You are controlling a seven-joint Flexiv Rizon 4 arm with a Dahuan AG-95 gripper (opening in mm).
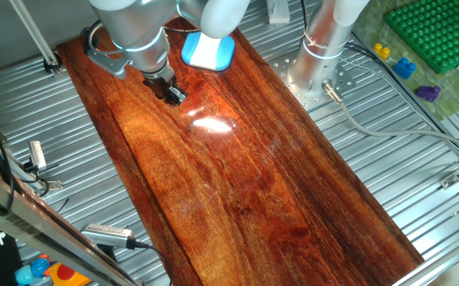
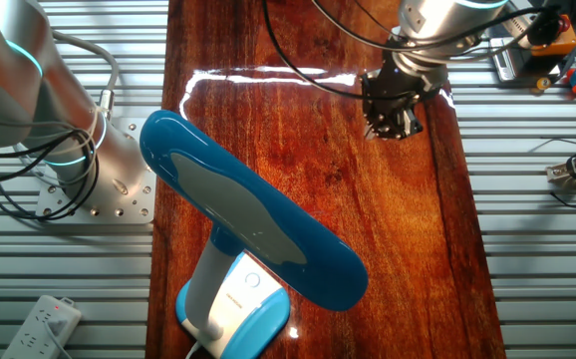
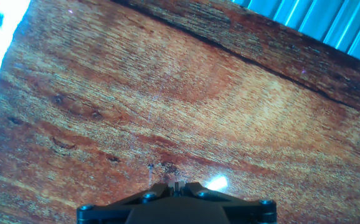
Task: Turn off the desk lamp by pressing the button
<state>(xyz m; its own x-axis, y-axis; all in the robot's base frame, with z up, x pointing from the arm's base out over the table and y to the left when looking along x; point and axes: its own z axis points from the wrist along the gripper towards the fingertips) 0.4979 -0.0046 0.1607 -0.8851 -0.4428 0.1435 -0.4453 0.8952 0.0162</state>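
The desk lamp stands at the far end of the wooden board. Its light-blue base with a white centre panel shows partly under the arm. In the other fixed view the long blue lamp head hangs over the base, and the small ringed button shows on the white panel. A bright glare lies on the wood. My gripper hovers over bare wood, well apart from the base, also seen in the other fixed view. In the hand view the fingertips meet, holding nothing.
The silver robot column stands on its plate beside the board. A green toy-brick baseplate and small coloured pieces lie at the far right. A white power strip lies near the lamp. Ribbed metal table surrounds the board.
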